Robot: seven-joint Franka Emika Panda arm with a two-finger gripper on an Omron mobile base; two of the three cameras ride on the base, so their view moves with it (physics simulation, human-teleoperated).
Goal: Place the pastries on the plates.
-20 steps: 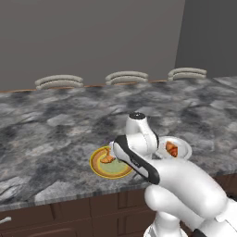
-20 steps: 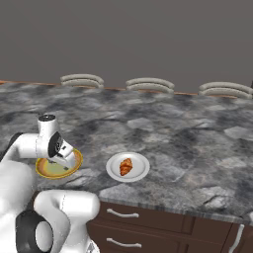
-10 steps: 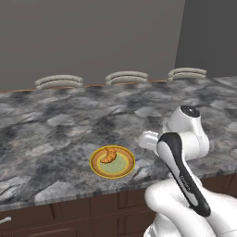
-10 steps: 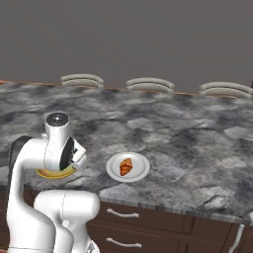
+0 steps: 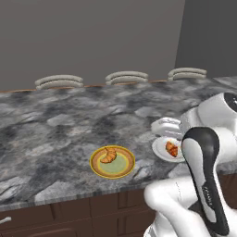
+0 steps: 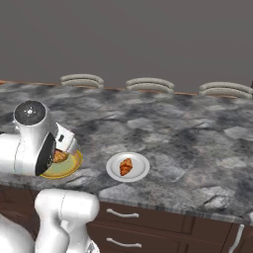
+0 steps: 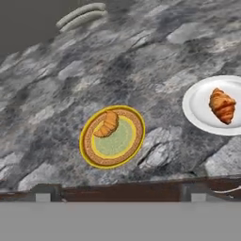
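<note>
One pastry (image 7: pixel 107 124) lies on the upper left of the plate with the yellow-orange rim (image 7: pixel 136 141) and pale green centre; it shows too in the left base view as pastry (image 5: pixel 109 155) on plate (image 5: pixel 121 170). The other pastry (image 7: pixel 222 106) rests on the small white plate (image 7: pixel 197 106), to the right, and appears in the right base view as pastry (image 6: pixel 126 166) on plate (image 6: pixel 141 165). My gripper (image 7: pixel 117 194) hangs back above the counter's front edge, open, with its two dark tips wide apart and nothing between them. My arm hides part of the yellow plate (image 6: pixel 69 168).
The grey marbled counter (image 5: pixel 60 125) stretches wide around both plates. Three curved stool backs (image 5: pixel 126 76) line its far edge before a grey wall. Dark wood drawers with metal handles (image 6: pixel 121 213) sit below the front edge.
My hand has lifted away from the yellow plate and drawn back toward the counter's front edge. The pastry stays on that plate; the white plate and its pastry have not moved.
</note>
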